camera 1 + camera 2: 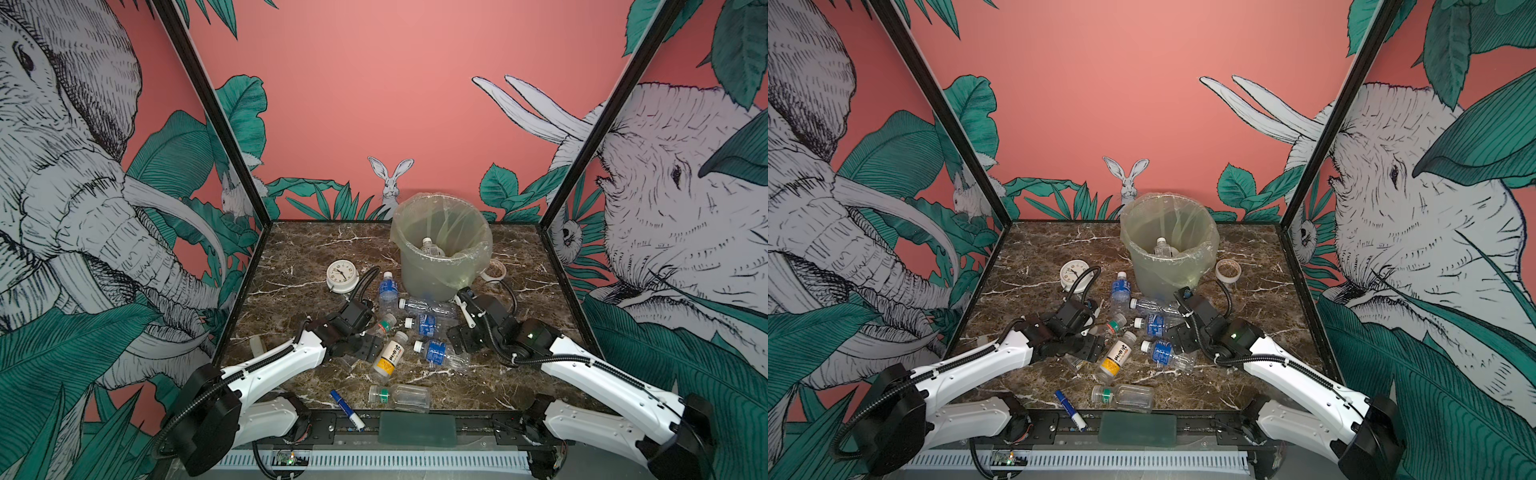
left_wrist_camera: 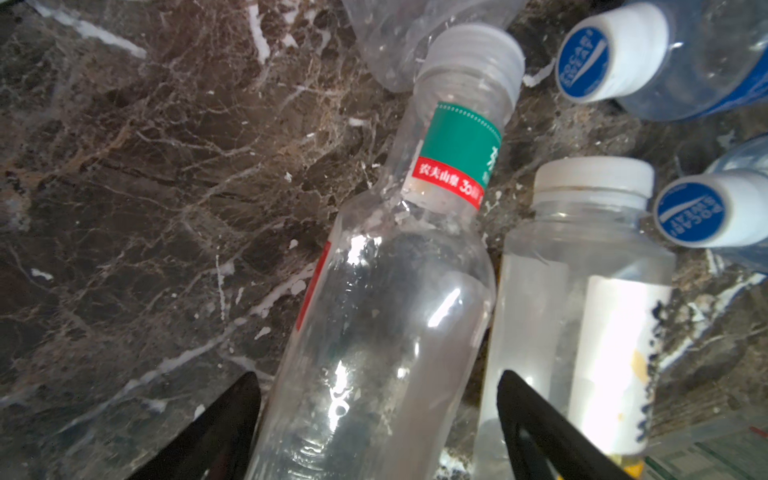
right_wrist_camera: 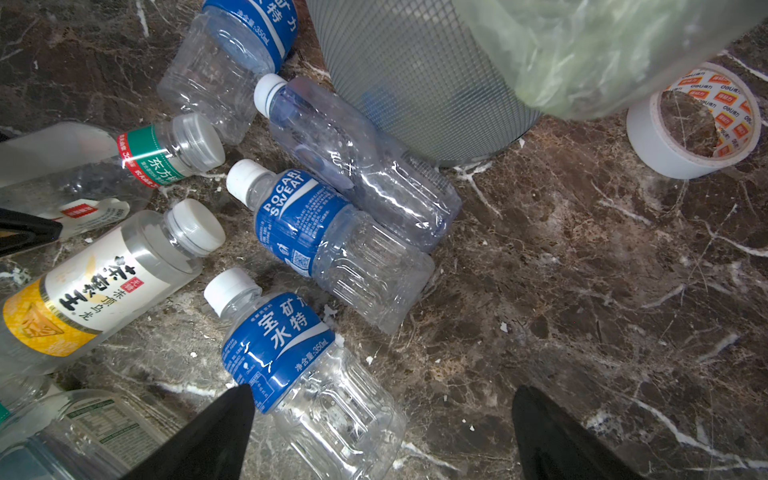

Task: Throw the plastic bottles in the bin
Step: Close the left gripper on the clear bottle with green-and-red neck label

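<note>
My left pincer (image 2: 374, 378) is spread, its jaws either side of the green-banded bottle (image 2: 453, 153) lying on the counter (image 1: 299, 257); I cannot tell whether they touch it. My right pincer (image 3: 382, 390) stands wide beside a blue-labelled bottle (image 3: 278, 345), holding nothing. The other plastic bottles (image 1: 390, 357) lie before the bin (image 1: 419, 274), with a white-capped bottle (image 1: 428, 245) inside it.

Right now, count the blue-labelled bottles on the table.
3: farthest bottle left of the bin; middle bottle mid-cluster; nearest bottle just in front. More may be hidden.
</note>
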